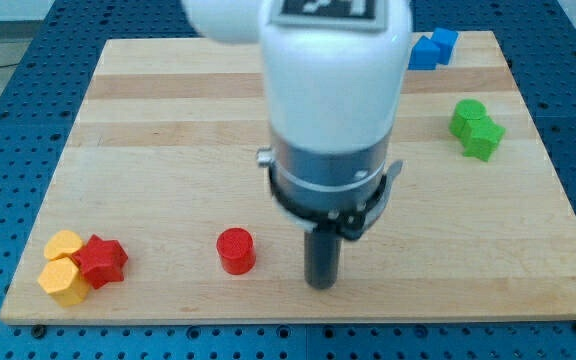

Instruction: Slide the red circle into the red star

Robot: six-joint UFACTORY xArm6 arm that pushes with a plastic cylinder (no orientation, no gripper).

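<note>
The red circle (235, 250) stands near the view's bottom edge, left of centre. The red star (101, 261) lies at the bottom left, touching two yellow blocks (64, 268). My tip (321, 283) is on the board just to the right of the red circle, with a gap of about a block's width between them. The arm's white and grey body (333, 110) hangs over the middle of the board and hides what is behind it.
Two blue blocks (432, 48) sit together at the top right edge. Two green blocks (476, 128) sit together at the right. The wooden board (148, 150) rests on a blue perforated table.
</note>
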